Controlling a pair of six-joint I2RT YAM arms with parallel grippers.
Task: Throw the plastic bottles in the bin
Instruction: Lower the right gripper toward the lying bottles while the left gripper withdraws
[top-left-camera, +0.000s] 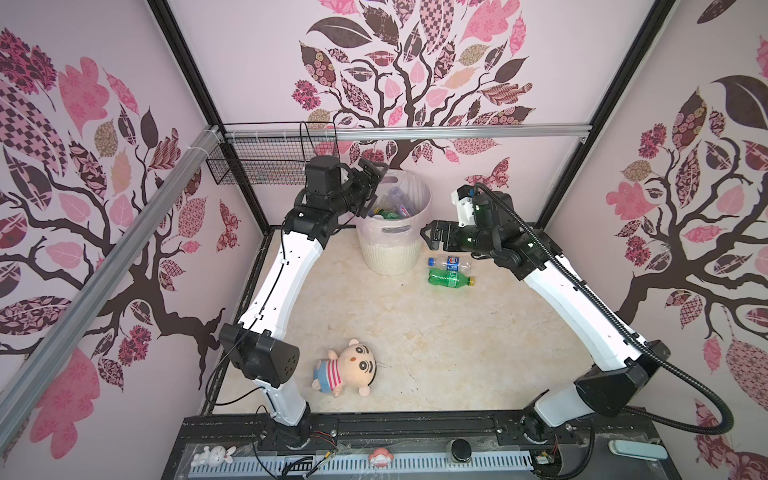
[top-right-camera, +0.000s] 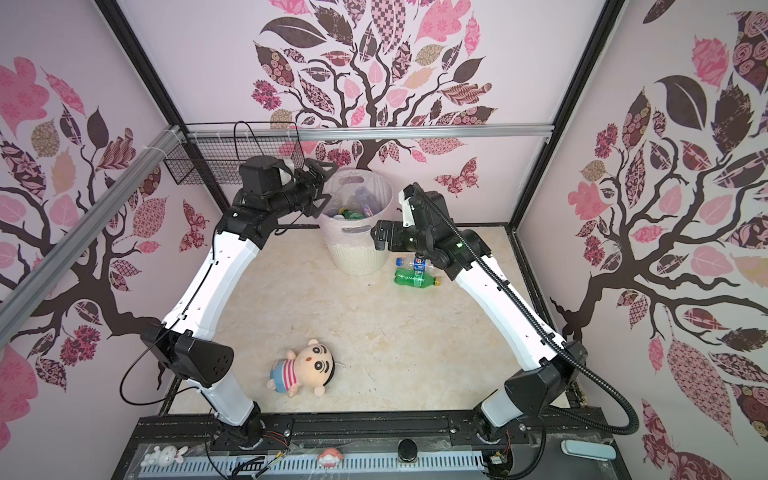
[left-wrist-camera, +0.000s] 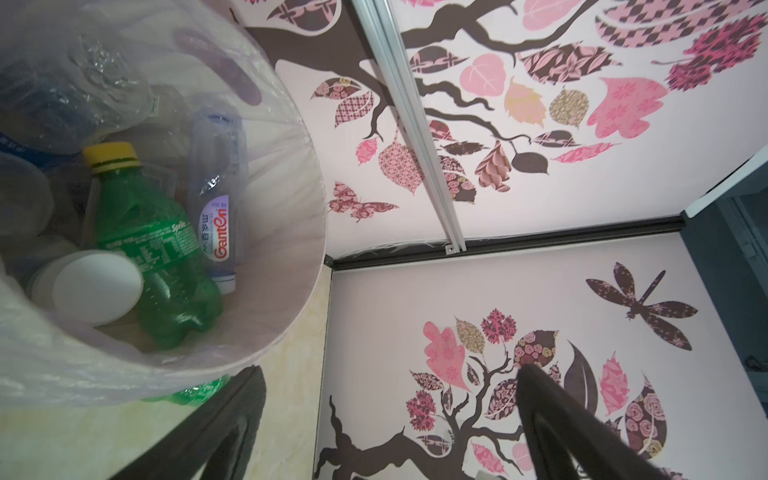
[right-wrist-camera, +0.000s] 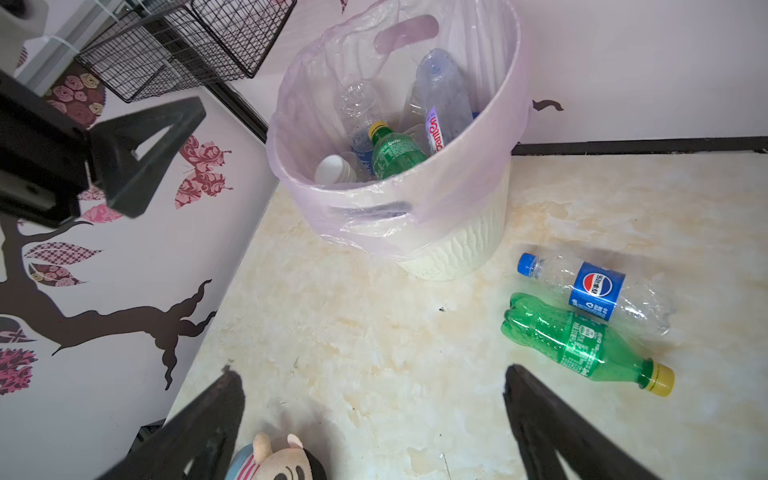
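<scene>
The bin (top-left-camera: 390, 257) stands at the far middle of the surface (top-left-camera: 436, 340), close to the back wall, with a pale pink bag folded over its rim. The left end effector (top-left-camera: 371, 189) hangs over the bin's left rim, jaws spread wide and holding nothing. In the left wrist view its two fingers (left-wrist-camera: 232, 415) are well apart, with only wall and surface in the gap.

Several bottles already lie in the bin. Among them are a green bottle (left-wrist-camera: 149, 232) with a yellow cap and, touching it, a clear bottle (left-wrist-camera: 216, 199) with a red-lettered label.

Two more lie on their sides on the surface just right of the bin, close beside each other. The blue-labelled bottle (top-left-camera: 453, 264) is the farther one, its blue cap pointing left. The second green bottle (top-left-camera: 451, 279) is nearer, its yellow cap pointing right.

The right end effector (top-left-camera: 428, 237) is held above the surface at the bin's right side, fingers pointing left toward it — jaws wide, empty. The two loose bottles lie just near of it.

A plush doll (top-left-camera: 349, 370) lies at the near left of the surface, well apart from the bin. A black wire basket (top-left-camera: 257, 166) hangs on the far-left rail.
</scene>
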